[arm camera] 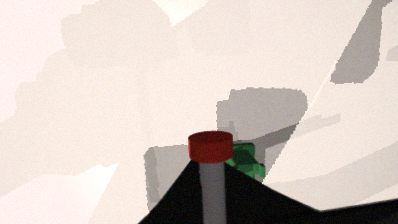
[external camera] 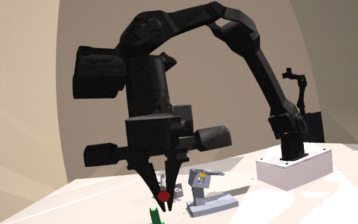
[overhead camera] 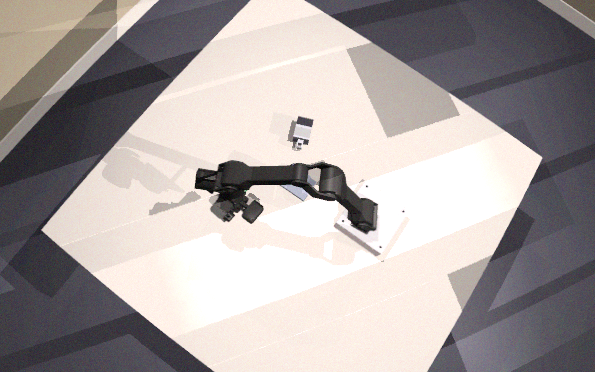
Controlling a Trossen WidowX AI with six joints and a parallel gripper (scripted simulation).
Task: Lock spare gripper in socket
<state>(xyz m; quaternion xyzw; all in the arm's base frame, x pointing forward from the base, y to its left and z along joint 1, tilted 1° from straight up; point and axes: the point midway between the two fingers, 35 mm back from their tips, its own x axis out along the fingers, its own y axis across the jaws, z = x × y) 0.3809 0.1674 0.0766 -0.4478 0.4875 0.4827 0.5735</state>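
My gripper (external camera: 166, 208) is shut on the lock pin, above the table. The pin's red head (external camera: 163, 196) (arm camera: 210, 148) faces the exterior view, and its grey shaft (external camera: 162, 180) (arm camera: 212, 192) runs back between the fingers. The blue-grey mount (external camera: 215, 205) (overhead camera: 297, 192) stands to the right of the fingers in the exterior view, clear of them; its raised socket block (external camera: 194, 178) shows a yellow patch and no pin head. The spare gripper (overhead camera: 303, 130) lies on the table, away from the arm; in the exterior view it (external camera: 177, 191) is partly hidden behind the fingers.
A green upright piece (external camera: 155, 215) (arm camera: 245, 156) stands below and near the fingertips, at the lower edge of the exterior view. The arm's white base box (external camera: 299, 176) (overhead camera: 392, 220) is at the right. The arm passes over the mount in the top view and partly covers it.
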